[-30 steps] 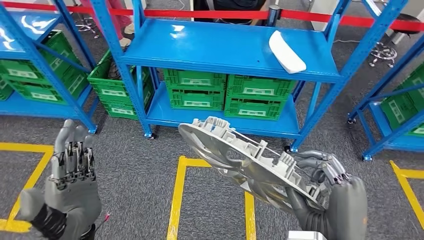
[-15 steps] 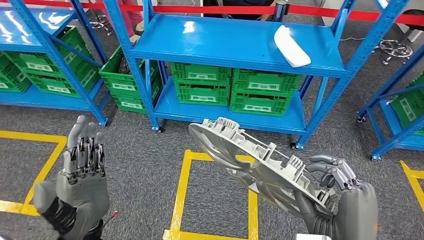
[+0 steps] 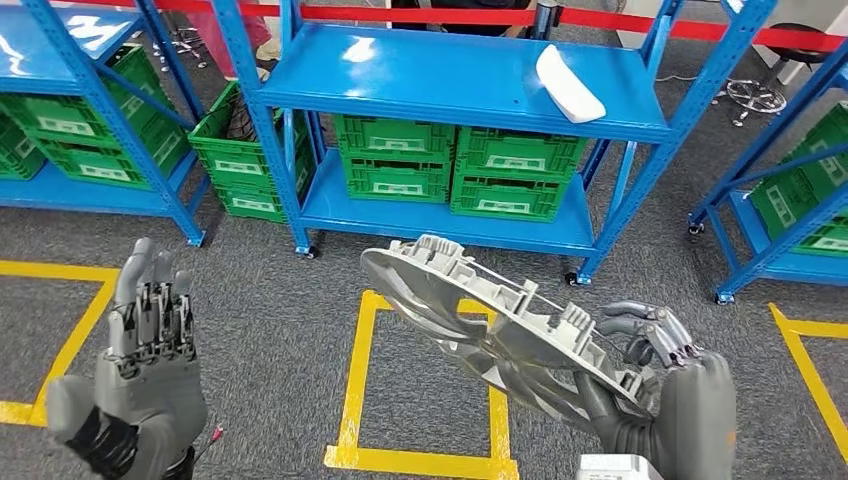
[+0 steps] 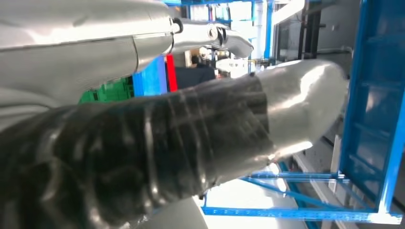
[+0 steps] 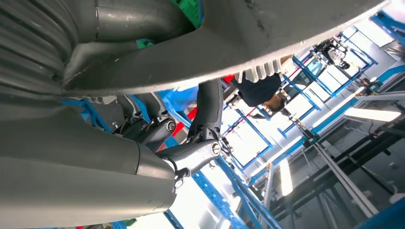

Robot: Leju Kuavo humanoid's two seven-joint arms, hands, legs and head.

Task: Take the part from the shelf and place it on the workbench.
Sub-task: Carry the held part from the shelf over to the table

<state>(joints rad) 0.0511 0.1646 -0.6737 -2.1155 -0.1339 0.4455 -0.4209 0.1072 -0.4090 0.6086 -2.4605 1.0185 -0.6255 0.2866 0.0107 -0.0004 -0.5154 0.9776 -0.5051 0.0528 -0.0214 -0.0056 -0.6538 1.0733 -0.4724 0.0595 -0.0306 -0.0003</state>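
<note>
My right hand (image 3: 660, 400) grips a large grey disc-shaped part (image 3: 480, 320) by its near rim, low on the right of the head view. The part tilts up and away to the left over the floor, its ribbed side facing up. In the right wrist view the part's smooth grey underside (image 5: 267, 38) spans the frame above my right hand (image 5: 186, 157). My left hand (image 3: 145, 360) is raised at the lower left, fingers straight and together, holding nothing. The left wrist view shows my left hand (image 4: 157, 138) close up. A blue shelf (image 3: 450, 85) stands ahead.
A white curved part (image 3: 570, 83) lies on the shelf's upper board at the right. Green crates (image 3: 455, 170) fill the lower board. More blue racks with green crates stand left and right. Yellow floor tape (image 3: 355, 390) marks a square below me. A red barrier (image 3: 600, 18) runs behind.
The whole view has shifted as the camera moved; the shelf slid slightly. My right hand still holds the part and my left hand stays raised, a little lower than half a second ago.
</note>
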